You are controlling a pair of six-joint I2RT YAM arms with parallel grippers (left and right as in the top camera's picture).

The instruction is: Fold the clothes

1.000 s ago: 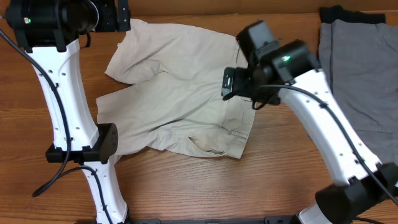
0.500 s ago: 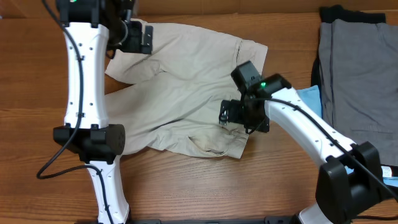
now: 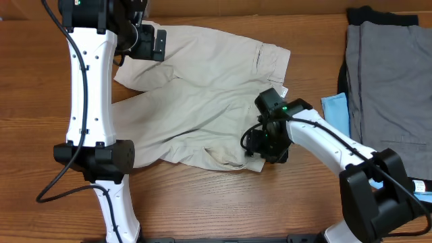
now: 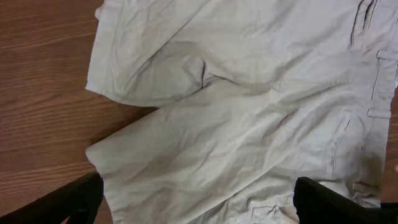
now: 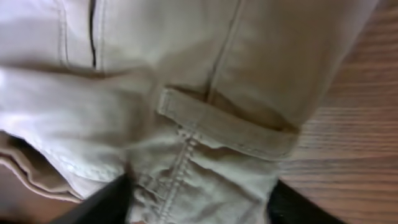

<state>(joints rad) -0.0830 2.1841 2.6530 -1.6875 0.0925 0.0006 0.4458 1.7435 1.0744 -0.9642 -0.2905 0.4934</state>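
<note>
Shorts (image 3: 202,88): matt beige woven cloth, stitched seams. Table (image 3: 27,135): smooth wood-grain, low sheen. Arm shells (image 3: 88,81): glossy white plastic. Grey garment (image 3: 388,81): matt cloth.

Rumpled beige shorts (image 3: 202,101) lie spread at centre; a grey garment (image 3: 391,81) lies flat, far right.

We see 1 pair of tan shorts (image 3: 202,94), 1 gray cloth (image 3: 391,74), 1 black cloth (image 3: 359,13), 1 blue cloth (image 3: 335,111), 1 table (image 3: 34,101), and 2 robot arms: left arm (image 3: 88,88), right arm (image 3: 324,138).
</note>
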